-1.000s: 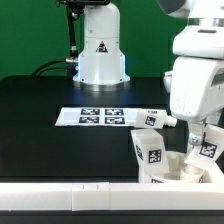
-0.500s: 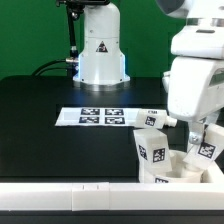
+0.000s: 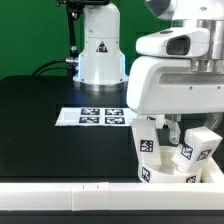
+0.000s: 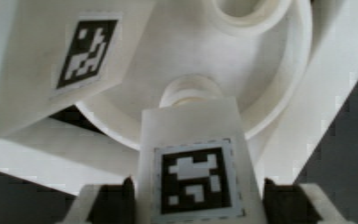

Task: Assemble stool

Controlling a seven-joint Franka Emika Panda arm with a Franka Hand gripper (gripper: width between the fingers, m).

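Wrist view, nearest item first: my gripper is clenched on one stubby white leg. A dark finger presses against each flat flank, and the tag face is turned toward the camera.

Just beyond my fingertips, the leg's far end meets a round socket in the seat. I cannot tell whether it is fully home.

Farther along the seat and off to one side of the held piece, a second leg rises from the rim with its tag showing. Its joint is hidden.

The exterior view confirms that all the stool parts but one leg, which lies apart beside the marker board, sit directly beneath my tool. The black table runs away behind them. The marker board lies flat on it, well apart from my fingers.

Handling assessment, as judgement only:
- **Material:** the parts look like moulded plastic, stiff and light. I do not consider them fragile.
- **Surface:** the finish is smooth, so I rate it slippery under a twisting load.
- **Hold point:** the best purchase is across the two flat flanks at mid-length, as now. That keeps the pads off the rounded end and leaves the tag uncovered.
- **Seat:** the ring appears to rest loose. Being light, it may slide or turn if I push off-axis.
- **Risk:** a tilted leg could bind in the socket, so I should keep the leg in line with the hole.
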